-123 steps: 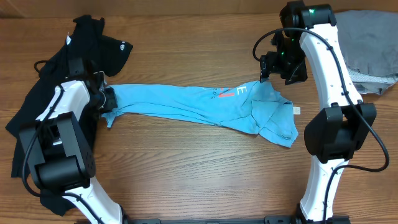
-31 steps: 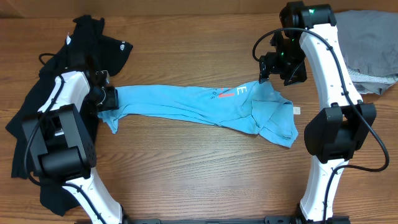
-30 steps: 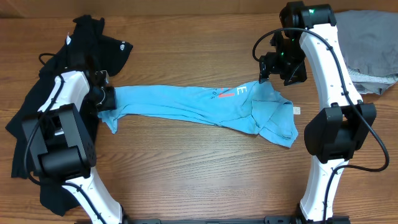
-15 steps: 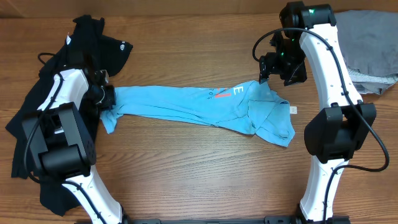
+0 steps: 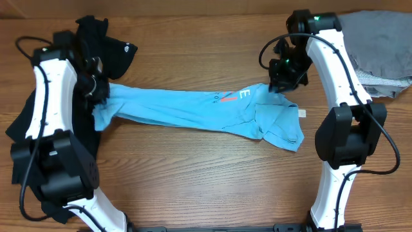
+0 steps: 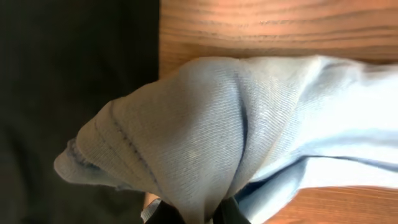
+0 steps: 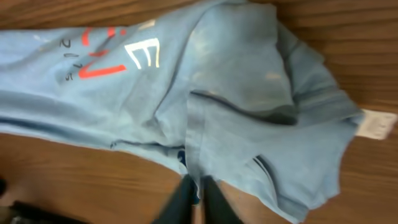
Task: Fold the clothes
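The clothes in play are a light blue T-shirt (image 5: pixel 187 106), stretched in a long band across the table, with white and red lettering (image 7: pixel 118 59) showing. My left gripper (image 5: pixel 96 90) is shut on its bunched left end (image 6: pixel 205 124), with fabric pinched between the dark fingers (image 6: pixel 233 213) and lifted slightly. Over at the far right, my right gripper (image 5: pixel 277 84) is closing on a fold of the shirt's edge (image 7: pixel 198 180). The shirt's right part (image 5: pixel 280 125) lies crumpled, a white label (image 7: pixel 379 123) sticking out. A black T-shirt (image 5: pixel 112 48) lies heaped at the far left.
A grey cloth (image 5: pixel 380 45) lies at the table's back right corner. The black T-shirt (image 6: pixel 74 93) spreads under and beside my left arm down the left edge. Bare wooden tabletop (image 5: pixel 206 174) lies in front of the blue shirt.
My left gripper has shut on the blue shirt, and my right is closing on it. My left arm has risen and drawn the shirt's left end up and back; the shirt is pulled a little straighter.
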Controlling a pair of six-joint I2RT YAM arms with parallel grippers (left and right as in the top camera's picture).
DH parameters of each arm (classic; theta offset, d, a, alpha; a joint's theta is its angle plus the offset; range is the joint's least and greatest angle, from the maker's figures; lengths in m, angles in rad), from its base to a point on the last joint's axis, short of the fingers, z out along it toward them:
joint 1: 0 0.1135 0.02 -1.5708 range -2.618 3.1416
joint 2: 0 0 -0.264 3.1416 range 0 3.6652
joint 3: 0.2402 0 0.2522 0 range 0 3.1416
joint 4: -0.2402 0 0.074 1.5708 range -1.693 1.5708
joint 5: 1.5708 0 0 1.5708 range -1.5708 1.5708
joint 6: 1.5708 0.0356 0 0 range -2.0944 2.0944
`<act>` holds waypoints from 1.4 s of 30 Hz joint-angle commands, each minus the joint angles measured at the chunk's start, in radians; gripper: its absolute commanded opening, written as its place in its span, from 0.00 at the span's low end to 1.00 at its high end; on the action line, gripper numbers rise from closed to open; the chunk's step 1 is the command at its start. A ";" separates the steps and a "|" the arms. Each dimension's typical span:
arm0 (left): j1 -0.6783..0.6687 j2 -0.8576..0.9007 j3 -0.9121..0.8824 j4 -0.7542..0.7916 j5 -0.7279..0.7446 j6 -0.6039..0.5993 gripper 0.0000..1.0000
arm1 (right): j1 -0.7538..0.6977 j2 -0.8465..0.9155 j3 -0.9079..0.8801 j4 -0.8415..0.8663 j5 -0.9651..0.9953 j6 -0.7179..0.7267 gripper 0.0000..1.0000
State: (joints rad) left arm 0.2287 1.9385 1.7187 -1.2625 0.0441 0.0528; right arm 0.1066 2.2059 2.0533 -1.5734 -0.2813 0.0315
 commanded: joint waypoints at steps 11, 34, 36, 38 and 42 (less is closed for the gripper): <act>-0.009 -0.023 0.100 -0.047 -0.051 0.023 0.04 | 0.002 -0.004 -0.386 0.268 -0.161 -0.002 0.04; -0.526 0.072 0.103 0.137 -0.043 -0.034 0.04 | 0.002 -0.004 -0.501 0.384 -0.162 0.024 0.04; -0.556 0.104 0.103 0.143 -0.025 -0.034 0.04 | 0.002 -0.004 -0.501 0.384 -0.162 0.024 0.05; -0.583 0.135 0.103 0.147 -0.021 -0.035 0.04 | 0.002 -0.004 -0.501 0.384 -0.162 0.024 0.05; -0.632 0.193 0.103 0.150 -0.008 -0.038 0.04 | 0.002 -0.004 -0.501 0.384 -0.162 0.024 0.05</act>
State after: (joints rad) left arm -0.3714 2.0922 1.8019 -1.1168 0.0032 0.0322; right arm 0.1055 2.2059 1.5688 -1.1946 -0.4442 0.0517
